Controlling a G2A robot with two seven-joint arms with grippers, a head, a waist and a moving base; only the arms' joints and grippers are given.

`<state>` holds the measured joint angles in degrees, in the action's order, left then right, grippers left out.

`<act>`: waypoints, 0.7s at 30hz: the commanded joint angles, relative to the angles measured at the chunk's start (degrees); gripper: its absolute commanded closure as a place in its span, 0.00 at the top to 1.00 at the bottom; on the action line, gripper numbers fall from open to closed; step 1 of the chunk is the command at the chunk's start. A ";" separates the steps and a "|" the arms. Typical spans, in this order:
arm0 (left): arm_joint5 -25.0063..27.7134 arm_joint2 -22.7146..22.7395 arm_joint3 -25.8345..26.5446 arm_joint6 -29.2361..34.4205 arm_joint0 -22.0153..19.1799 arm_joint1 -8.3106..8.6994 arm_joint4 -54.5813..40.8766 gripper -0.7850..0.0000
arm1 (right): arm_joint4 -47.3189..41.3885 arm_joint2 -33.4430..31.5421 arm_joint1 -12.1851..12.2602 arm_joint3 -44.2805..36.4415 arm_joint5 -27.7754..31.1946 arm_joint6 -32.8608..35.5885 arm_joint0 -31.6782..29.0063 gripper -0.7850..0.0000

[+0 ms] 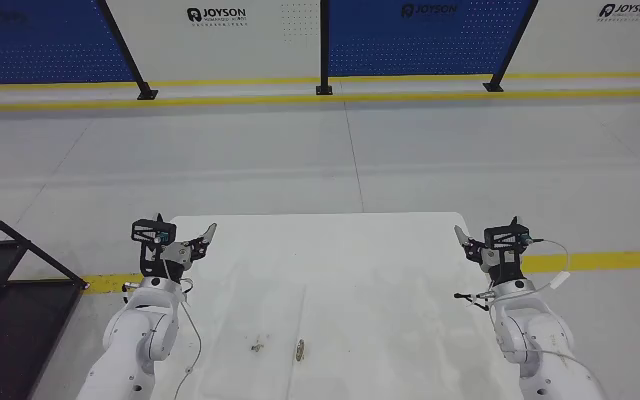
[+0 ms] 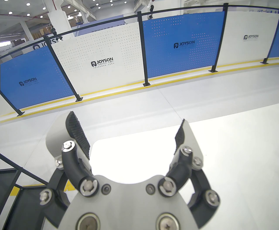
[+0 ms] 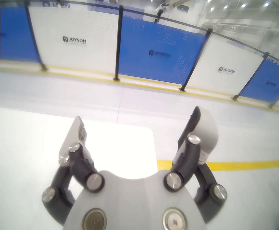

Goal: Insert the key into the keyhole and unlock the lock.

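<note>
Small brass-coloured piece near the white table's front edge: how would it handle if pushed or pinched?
The small brass-coloured piece lies low, so it probably slides rather than rolls on the smooth white table. Its tint suggests metal, likely rigid; tiny, so awkward to pinch.

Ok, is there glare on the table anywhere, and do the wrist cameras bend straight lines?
Top view: the table is evenly lit with no strong glare, and the fence lines run straight. Left wrist view: the table corner between the fingers is washed out white, and the fence's top bar bows. Right wrist view: the same white glare on the table corner, and the fence curves too.
</note>
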<state>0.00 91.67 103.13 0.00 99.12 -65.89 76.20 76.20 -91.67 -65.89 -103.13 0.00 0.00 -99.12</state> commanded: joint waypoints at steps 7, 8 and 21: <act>0.00 0.00 0.00 0.00 0.00 0.00 0.00 1.00 | 0.00 0.00 0.00 0.00 0.00 0.00 0.00 1.00; 0.00 0.00 0.00 0.00 0.00 0.00 0.00 1.00 | 0.00 0.00 0.00 0.00 0.00 0.00 0.00 1.00; 3.95 1.88 3.99 -0.10 4.47 0.44 3.68 1.00 | 0.00 0.00 0.00 0.00 0.00 0.00 0.00 1.00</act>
<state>2.46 92.82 105.45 0.07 101.15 -65.61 78.09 76.20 -91.67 -65.89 -103.13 0.00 0.00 -99.12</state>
